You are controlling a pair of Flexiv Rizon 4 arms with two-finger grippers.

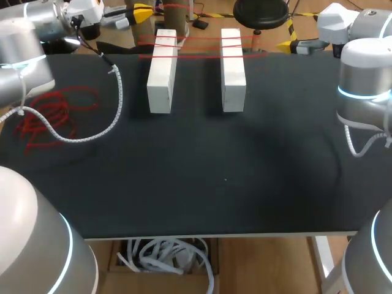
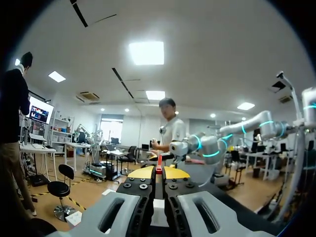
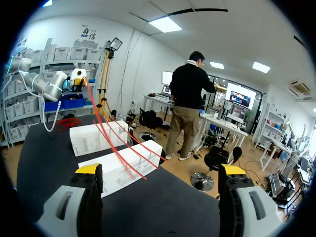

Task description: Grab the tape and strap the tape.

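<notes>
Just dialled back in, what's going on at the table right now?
The left gripper is shut on the red tape near the table's far edge. Several strands of the tape run across the far ends of the two white blocks. The right gripper is open and holds nothing; it sits off to the side, facing the blocks. A loose red heap lies on the black table at its left side. The strapping looks only partly done.
</notes>
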